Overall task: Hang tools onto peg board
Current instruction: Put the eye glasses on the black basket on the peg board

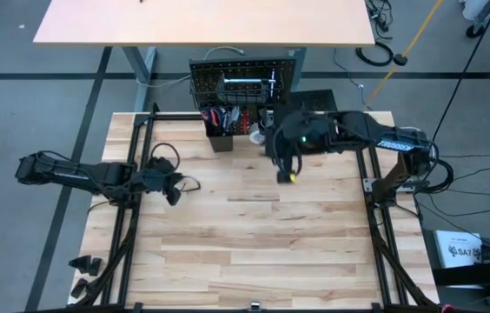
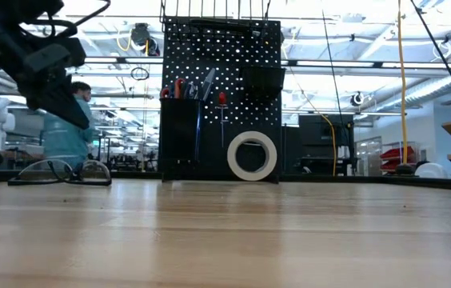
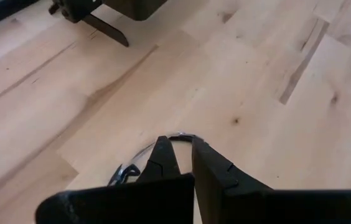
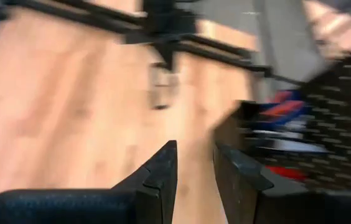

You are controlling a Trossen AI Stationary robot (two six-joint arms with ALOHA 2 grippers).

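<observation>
At the far edge of the table stands the peg board [image 2: 220, 96], with a white tape roll [image 2: 252, 155] on the table against it, a red screwdriver [image 2: 221, 104] hung on it and red-handled tools in the bin [image 1: 220, 122] at its foot. Safety glasses [image 2: 60, 172] lie on the wood at the left, just beside the left gripper [image 1: 174, 193], whose fingers are pressed together on nothing. Near the board, the right gripper [image 1: 287, 174] hovers with its fingers partly apart and nothing visible between them.
</observation>
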